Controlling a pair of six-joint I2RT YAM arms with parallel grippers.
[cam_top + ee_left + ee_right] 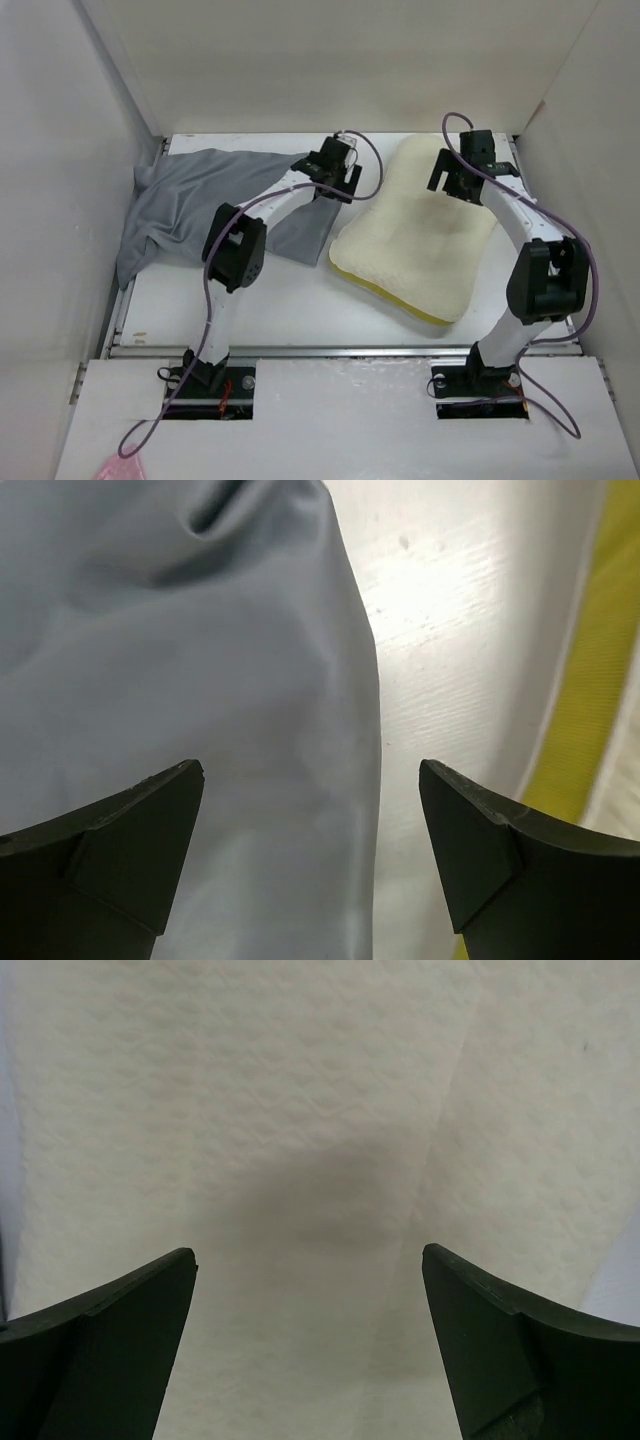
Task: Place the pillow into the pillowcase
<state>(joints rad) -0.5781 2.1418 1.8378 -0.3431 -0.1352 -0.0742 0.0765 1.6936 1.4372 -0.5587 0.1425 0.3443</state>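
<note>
Nearest to me, the soft cream-white fleecy pillow (420, 250) with its yellow edge lies flat on the white table (280, 310). Just left of the pillow lies the big floppy grey cloth pillowcase (200, 200), all wrinkled. No part of the pillow is inside it.

Further back, the left claw (335, 170) hangs over the pillowcase edge closest to the pillow. Its two black fingers (140, 850) are spread wide and hold nothing. The right claw (455, 175) hangs over the far part of the pillow, also wide open and empty.

I think the job is only starting, with the claws getting ready to grab. Next, the left claw should go down and pinch just the top layer of grey cloth, so the bag opens towards the pillow. I cannot tell where the opening is.
</note>
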